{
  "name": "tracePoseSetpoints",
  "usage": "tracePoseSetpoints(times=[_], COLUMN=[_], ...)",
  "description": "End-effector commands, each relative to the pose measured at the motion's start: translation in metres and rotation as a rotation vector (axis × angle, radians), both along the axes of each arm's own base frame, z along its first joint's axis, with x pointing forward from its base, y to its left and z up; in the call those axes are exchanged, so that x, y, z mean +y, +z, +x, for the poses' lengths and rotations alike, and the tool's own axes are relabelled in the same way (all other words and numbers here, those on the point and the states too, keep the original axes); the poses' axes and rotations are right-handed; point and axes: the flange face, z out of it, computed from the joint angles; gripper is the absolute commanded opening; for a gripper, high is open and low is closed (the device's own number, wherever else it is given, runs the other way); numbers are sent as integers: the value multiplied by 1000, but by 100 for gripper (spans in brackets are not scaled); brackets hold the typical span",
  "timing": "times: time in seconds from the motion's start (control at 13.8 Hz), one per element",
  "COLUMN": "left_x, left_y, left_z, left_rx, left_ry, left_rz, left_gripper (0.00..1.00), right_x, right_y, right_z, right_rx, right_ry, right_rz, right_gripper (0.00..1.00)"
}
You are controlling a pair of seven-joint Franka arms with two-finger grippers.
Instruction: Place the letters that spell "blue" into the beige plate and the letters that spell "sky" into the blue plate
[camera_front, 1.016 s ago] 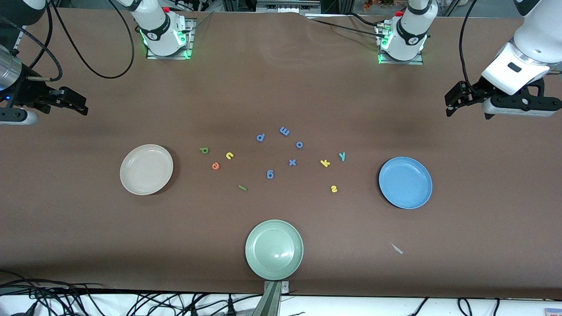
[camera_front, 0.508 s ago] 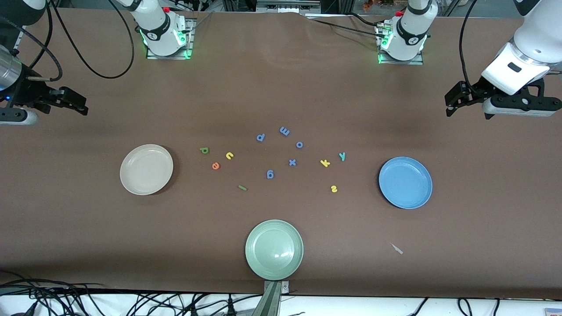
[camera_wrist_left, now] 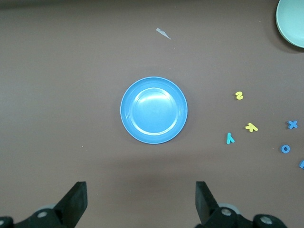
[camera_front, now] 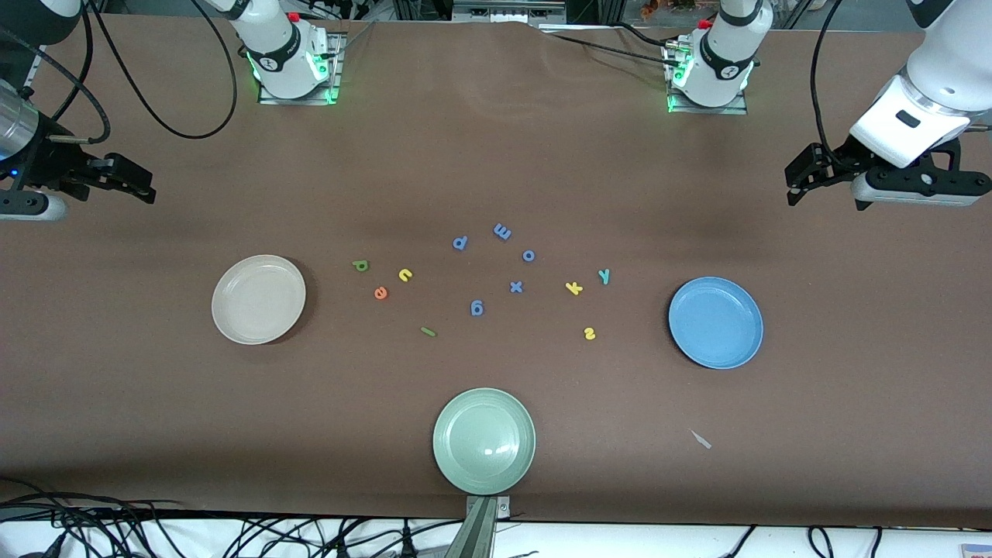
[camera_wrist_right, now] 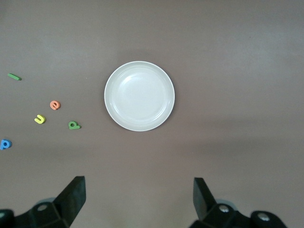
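Letters that spell "blue" – loose on table at 3 o'clock of beige plate, bare | letters that spell "sky" at 9 o'clock of blue plate, bare | pale green plate bare | left gripper over blue plate – spread, holding nothing | right gripper over beige plate, spread, holding nothing

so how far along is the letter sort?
Nothing done: beige plate and blue plate hold no letters. Nothing in hand: left tool and right tool wait open above the table ends. All left: b, l, u, e; s, k, y.
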Motion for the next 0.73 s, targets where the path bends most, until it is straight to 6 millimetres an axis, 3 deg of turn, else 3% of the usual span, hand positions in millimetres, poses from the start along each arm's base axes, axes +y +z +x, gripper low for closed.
tracePoseSetpoints(times=[0.0, 0.15, 0.36, 0.44, 0.65], left_x=[2, 2, 2, 2, 2], left_y=[6, 6, 6, 6, 6], left_z=[0, 0, 0, 0, 0], left_rx=[7, 7, 7, 7, 7], left_ry=[-16, -16, -16, -16, -16], left_rz=[-6, -6, -6, -6, -6], left_gripper=[100, 100, 100, 100, 100], right_x=[4, 9, 32, 37, 83], right_y=[0, -3, -35, -50, -105], right_z=[3, 5, 24, 30, 55], right_rx=[0, 2, 55, 77, 92], right_ry=[19, 25, 71, 71, 102], right_rz=[-1, 1, -8, -1, 30], right_gripper=[100, 100, 100, 100, 100])
